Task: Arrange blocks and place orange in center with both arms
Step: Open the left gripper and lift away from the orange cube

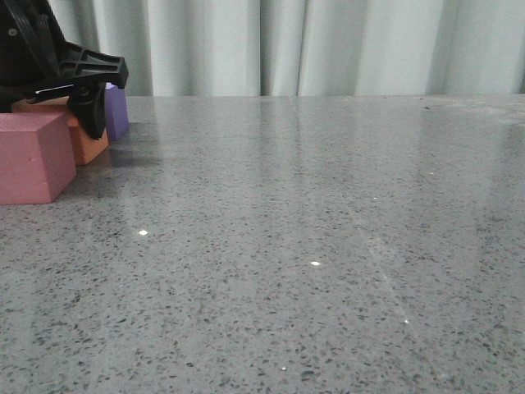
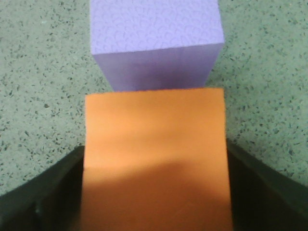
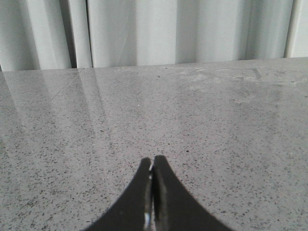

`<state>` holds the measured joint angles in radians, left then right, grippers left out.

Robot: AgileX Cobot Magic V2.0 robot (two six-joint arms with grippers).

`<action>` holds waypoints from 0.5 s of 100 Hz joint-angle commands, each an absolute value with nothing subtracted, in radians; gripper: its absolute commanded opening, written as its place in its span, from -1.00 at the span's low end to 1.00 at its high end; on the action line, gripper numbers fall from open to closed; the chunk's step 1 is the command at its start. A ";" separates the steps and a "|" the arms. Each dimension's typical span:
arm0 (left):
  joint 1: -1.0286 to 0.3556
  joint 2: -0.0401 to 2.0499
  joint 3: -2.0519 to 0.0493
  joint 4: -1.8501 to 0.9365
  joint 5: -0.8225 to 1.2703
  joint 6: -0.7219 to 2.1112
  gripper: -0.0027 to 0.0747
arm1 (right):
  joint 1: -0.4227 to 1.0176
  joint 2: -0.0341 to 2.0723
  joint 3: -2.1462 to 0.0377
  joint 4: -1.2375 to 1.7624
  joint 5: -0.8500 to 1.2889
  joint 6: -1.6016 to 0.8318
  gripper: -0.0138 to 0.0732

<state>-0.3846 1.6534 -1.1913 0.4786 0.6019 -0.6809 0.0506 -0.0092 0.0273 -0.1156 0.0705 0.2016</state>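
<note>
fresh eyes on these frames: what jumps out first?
The three foam cubes crowded at the far left of the grey table: pink cube nearest, orange cube behind it, purple cube farthest. The left gripper straddles the orange one; the right gripper is shut over bare tabletop.

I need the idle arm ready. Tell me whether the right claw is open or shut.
Shut. In the right wrist view the right claw has its two fingertips pressed together, nothing between them, over bare table.

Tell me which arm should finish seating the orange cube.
Left. Its gripper brackets the orange cube beside the purple cube; the right gripper is shut, with no blocks in view.
</note>
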 commanded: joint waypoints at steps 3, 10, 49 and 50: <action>-0.390 1.603 -1.229 0.486 0.575 -0.677 0.41 | 0.042 -0.031 0.013 -0.118 -0.018 0.194 -0.84; -0.390 1.590 -1.239 0.486 0.580 -0.677 0.41 | 0.042 -0.031 0.013 -0.118 -0.018 0.194 -0.84; -0.421 1.470 -1.309 0.472 0.665 -0.632 0.40 | 0.042 -0.031 0.013 -0.118 -0.018 0.194 -0.84; -0.421 1.465 -1.309 0.472 0.671 -0.632 0.40 | 0.042 -0.031 0.013 -0.118 -0.018 0.194 -0.84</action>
<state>-0.4106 1.5350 -1.2680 0.4613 0.6726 -0.6394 0.0506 -0.0092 0.0273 -0.1156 0.0705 0.2016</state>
